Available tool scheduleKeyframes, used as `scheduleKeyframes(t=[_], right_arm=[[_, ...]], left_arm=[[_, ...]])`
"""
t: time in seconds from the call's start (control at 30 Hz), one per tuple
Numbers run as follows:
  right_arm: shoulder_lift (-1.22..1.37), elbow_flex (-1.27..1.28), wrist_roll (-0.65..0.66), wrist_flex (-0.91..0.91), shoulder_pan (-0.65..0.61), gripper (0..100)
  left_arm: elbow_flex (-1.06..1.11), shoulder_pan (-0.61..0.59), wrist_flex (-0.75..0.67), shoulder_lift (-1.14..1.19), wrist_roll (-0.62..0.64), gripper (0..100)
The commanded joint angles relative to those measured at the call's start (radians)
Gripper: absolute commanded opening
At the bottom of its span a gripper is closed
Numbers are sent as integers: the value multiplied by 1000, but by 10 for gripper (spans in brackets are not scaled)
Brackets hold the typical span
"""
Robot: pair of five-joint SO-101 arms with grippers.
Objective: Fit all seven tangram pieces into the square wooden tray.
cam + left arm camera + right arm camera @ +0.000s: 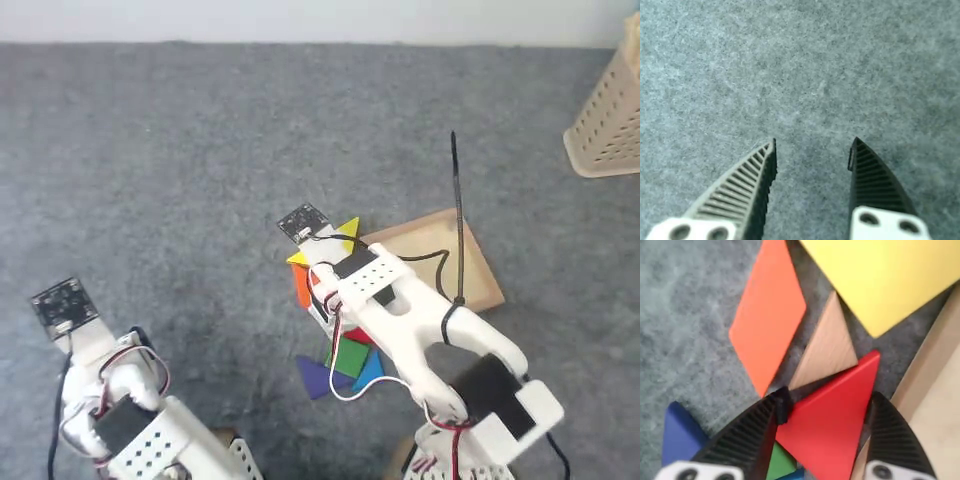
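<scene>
My right gripper [827, 397] is open and hangs low over a red triangle [832, 415], one finger on each side of it. Beside the red piece lie a wood-coloured triangle [827, 347], an orange parallelogram [767, 337], a big yellow triangle [880, 275], a blue piece [680, 432] and a green piece [777, 465]. The square wooden tray [470, 265] sits just right of the pile, and no piece shows on its visible part. The right arm [400, 300] covers part of the pile. My left gripper [812, 145] is open over bare carpet, holding nothing.
A grey carpet covers the table. A beige slatted basket [610, 110] stands at the far right edge. A thin black rod [457, 210] sticks up from the right arm across the tray. The left arm [100, 390] sits at the front left, far from the pieces.
</scene>
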Motion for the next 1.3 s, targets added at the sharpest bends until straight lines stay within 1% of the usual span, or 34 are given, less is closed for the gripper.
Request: scheduleKeyframes(t=[0.0,0.13,0.27,0.33,0.5,0.73,0.8,0.93,1.17,1.27], right_arm=[[-124,-18,-2,24,10,256],[-179,46,2,22,8,257],[-199,95,97,22,-4,257],[-186,104,114,24,-22,257],[-114,97,120,41,-28,257],[48,0,114,61,-21,244],[54,-20,112,64,1,204],[54,-35,112,16,91,115],[54,-107,115,-28,225,3],[58,-138,120,-45,277,6]], left_arm=[[-19,2,3,-11,9,225],[-19,2,3,-11,9,225],[-19,2,3,-11,9,225],[-19,2,3,-11,9,225],[-19,2,3,-11,9,225],[-19,2,3,-11,9,225],[-19,2,3,-11,9,225],[-19,2,3,-11,9,225],[-19,2,3,-11,9,225],[-19,2,3,-11,9,225]])
